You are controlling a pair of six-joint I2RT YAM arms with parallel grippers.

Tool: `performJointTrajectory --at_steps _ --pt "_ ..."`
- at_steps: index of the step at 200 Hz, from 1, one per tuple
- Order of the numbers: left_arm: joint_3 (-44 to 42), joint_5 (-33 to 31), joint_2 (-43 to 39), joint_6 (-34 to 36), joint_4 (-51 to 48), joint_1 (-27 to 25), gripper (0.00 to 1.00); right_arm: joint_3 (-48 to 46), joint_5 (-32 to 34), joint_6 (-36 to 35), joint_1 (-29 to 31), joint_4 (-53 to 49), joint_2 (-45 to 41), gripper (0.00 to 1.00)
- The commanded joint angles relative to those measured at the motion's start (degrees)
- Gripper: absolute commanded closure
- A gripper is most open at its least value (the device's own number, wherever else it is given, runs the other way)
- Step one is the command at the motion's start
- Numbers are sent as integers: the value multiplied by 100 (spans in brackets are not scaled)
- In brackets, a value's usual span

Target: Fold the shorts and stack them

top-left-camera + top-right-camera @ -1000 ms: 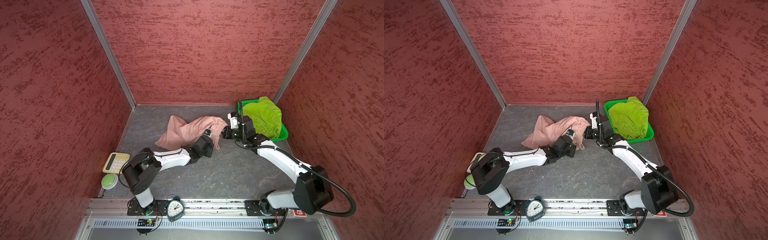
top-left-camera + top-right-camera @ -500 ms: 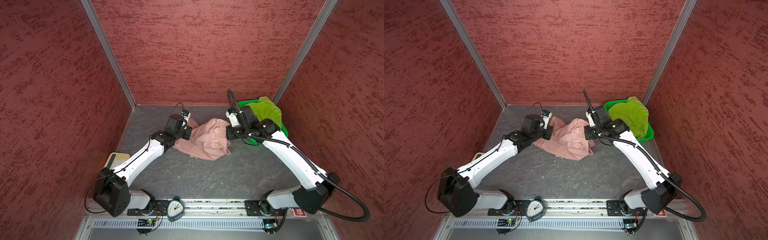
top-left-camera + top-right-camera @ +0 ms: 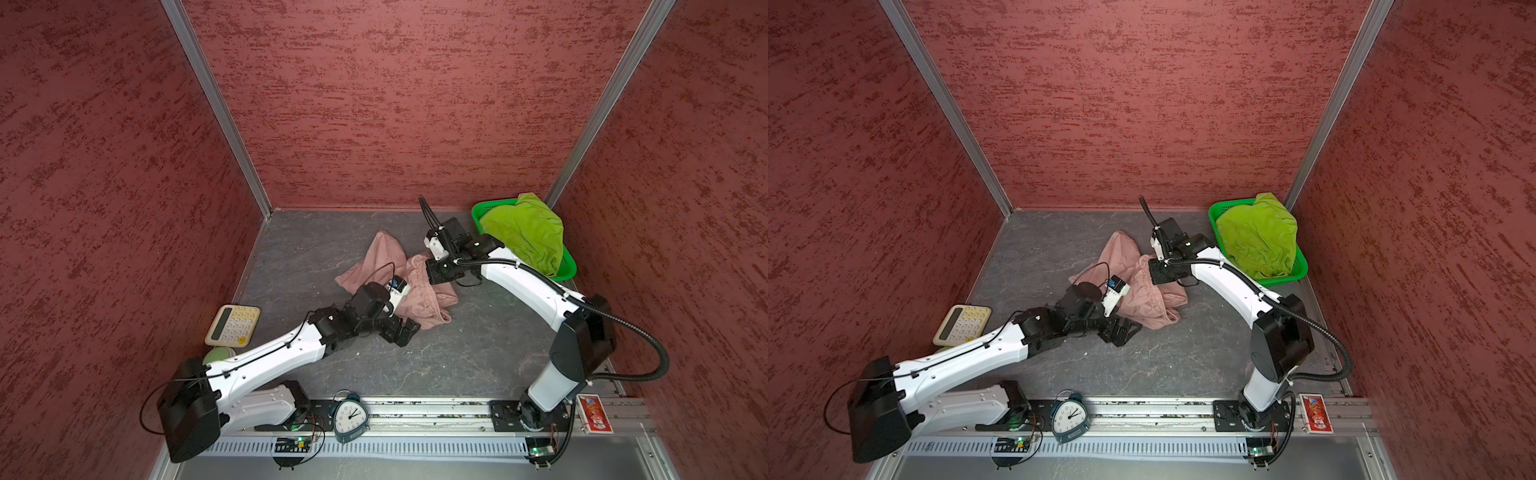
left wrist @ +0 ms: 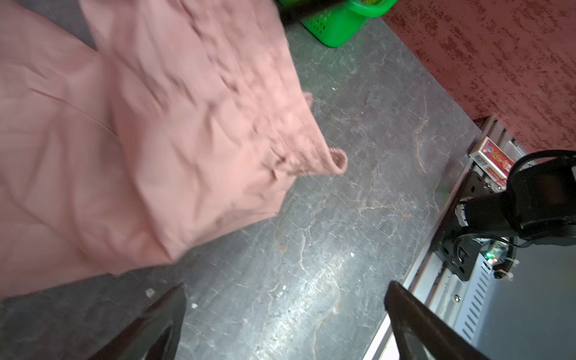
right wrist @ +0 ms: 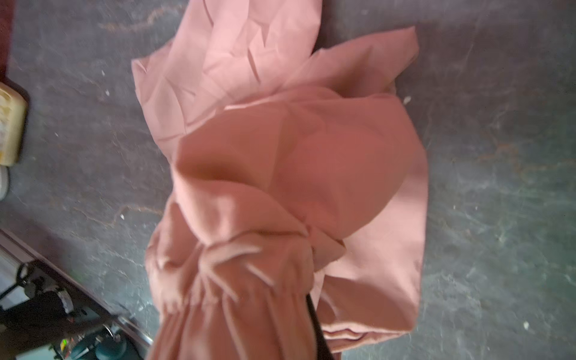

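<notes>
Pinches gathered waistband of pink shorts (image 3: 419, 303) w/ R gripper (image 3: 435, 277) — jaws clamped tight on cloth, rest crumpled mid-counter (image 3: 478, 353). Hovers L gripper (image 4: 286, 284) just beside near hem, jaws spread wide, nothing btwn. Shows lime green shorts (image 3: 523, 232) heaped in basket (image 3: 492, 206), far right corner — well apart from pink pair.

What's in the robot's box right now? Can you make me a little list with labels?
pink shorts: crumpled on the table, not folded
green shorts: heaped in the basket
left gripper: open, over bare table beside the pink shorts
right gripper: shut on the pink shorts' waistband
extras: calculator, clock
</notes>
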Motion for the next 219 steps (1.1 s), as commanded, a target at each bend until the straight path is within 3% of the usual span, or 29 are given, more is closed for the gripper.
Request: performJointTrajectory --at_steps 1,31,65,94,112,124,139,154,192,219 --pt "-169 -890 66 -665 752 -332 1 205 -626 113 -322 959 193 100" --pt "22 -932 828 -719 1405 -389 1 509 -589 36 -481 912 751 100" --pt "768 -2141 2103 -1319 1289 -601 1 412 -842 188 -653 1341 1092 100" --pt "1060 -2714 2978 -1367 1768 -751 1 -105 -1235 540 -818 2067 935 100" --pt "1278 -2911 3205 -1388 1625 -632 0 -247 -1255 536 -821 1995 715 100" --pt "1230 -2737 3103 -1413 1593 -447 1 -379 -1048 471 -821 1867 429 100" --pt "994 -1863 2954 -1470 2017 -151 1 -520 -712 401 -829 1708 43 100" --pt "766 -1457 2986 -1613 2633 -182 1 -504 -566 367 -838 1605 -197 100" --pt "858 -990 3563 -1770 3401 -306 1 -614 -596 473 -837 1792 -464 100" --pt "671 -886 3483 -1724 3855 -348 1 -874 -728 658 -838 2012 -610 100"
